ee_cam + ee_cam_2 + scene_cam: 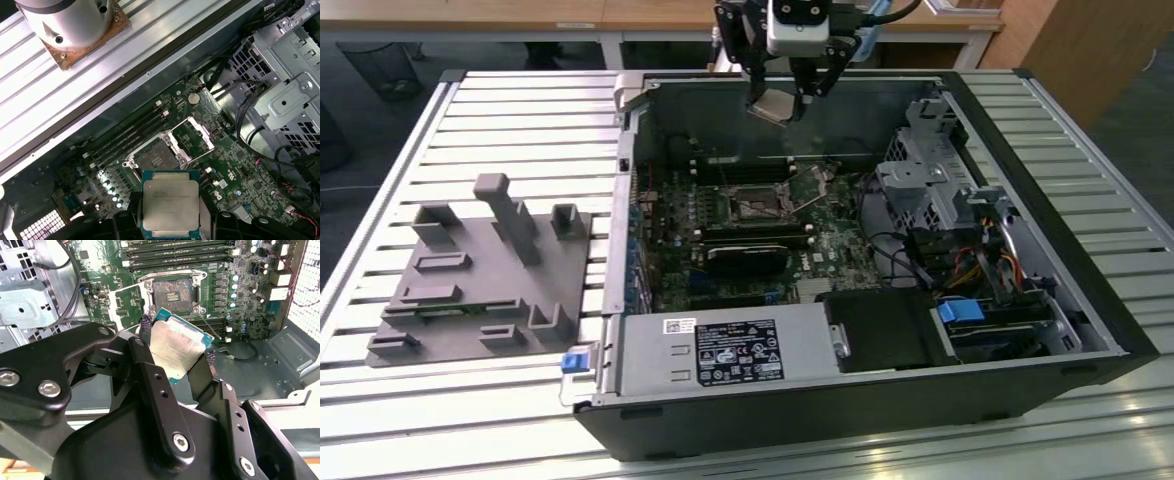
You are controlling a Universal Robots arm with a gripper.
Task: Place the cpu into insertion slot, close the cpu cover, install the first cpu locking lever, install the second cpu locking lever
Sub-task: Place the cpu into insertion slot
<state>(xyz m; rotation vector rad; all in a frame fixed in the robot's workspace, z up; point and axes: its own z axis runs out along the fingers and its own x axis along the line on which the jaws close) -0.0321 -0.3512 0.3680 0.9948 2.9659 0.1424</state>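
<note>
One cpu (175, 347), edges partly hidden by gripper (178, 340)

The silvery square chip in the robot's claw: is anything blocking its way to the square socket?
Nothing visible does. The black gripper holds the flat silvery-tan square cpu in the air; the square dark-centred insertion slot lies bare, its thin silvery cpu cover swung open beside it.

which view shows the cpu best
The first wrist view: the cpu faces the camera squarely, metal top showing. The second wrist view has it tilted in the hand; the exterior view has it far off, above the case.
</note>
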